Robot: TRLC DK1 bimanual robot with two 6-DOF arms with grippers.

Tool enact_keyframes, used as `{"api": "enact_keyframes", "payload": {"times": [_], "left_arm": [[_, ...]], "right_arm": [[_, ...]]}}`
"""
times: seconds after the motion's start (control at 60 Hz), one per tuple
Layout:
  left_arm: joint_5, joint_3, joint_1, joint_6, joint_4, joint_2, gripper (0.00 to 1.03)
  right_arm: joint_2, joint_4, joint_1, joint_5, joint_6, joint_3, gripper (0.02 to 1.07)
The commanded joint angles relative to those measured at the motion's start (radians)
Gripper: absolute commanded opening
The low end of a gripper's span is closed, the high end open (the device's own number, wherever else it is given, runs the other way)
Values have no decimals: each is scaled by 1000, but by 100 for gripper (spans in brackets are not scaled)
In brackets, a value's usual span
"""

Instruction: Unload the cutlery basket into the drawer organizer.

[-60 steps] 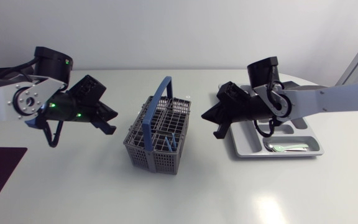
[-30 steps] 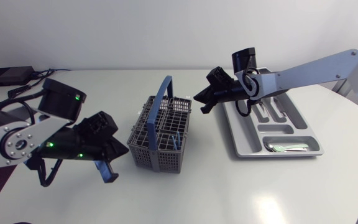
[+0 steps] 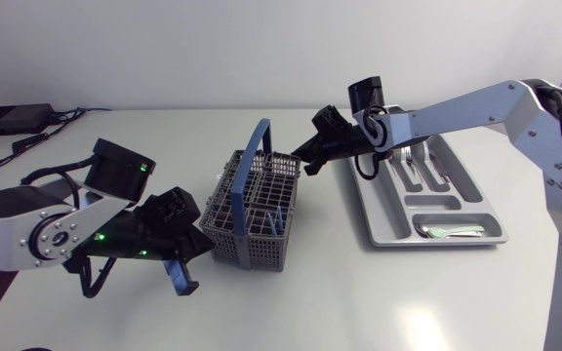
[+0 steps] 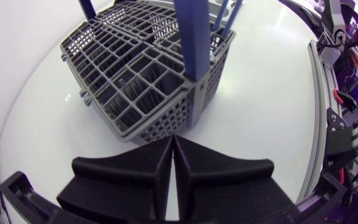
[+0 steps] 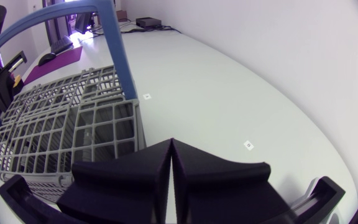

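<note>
The basket (image 3: pixel 252 219) sits in the middle of the surface (image 3: pixel 359 302). The left hand (image 3: pixel 201 244), fingers together, is just beside its front. The right hand (image 3: pixel 303 162), fingers together, is near its back corner.

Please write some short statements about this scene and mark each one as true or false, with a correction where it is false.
1. The left gripper and the right gripper are both shut and empty. True.
2. The basket has a red handle. False: the handle is blue.
3. The organizer already holds cutlery. True: a silver piece lies in its near compartment.
4. The right gripper hangs over the organizer. False: it is by the basket's far rim.
5. The basket lies on its side. False: it stands upright.
</note>
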Motion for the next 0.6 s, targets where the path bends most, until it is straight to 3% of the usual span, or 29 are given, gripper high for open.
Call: {"api": "enact_keyframes", "payload": {"times": [0.0,0.117,0.233,0.583], "left_arm": [[7,0,9,-19,32,57,6],[5,15,55,-13,80,100,6],[10,58,148,1,124,156,6],[20,178,269,53,192,300,6]], "right_arm": [[-14,-19,2,-19,0,-38,9],[-65,-21,4,-28,-23,-117,9],[-122,-13,8,-45,-48,-223,9],[-296,1,59,-48,-63,-441,9]]}}
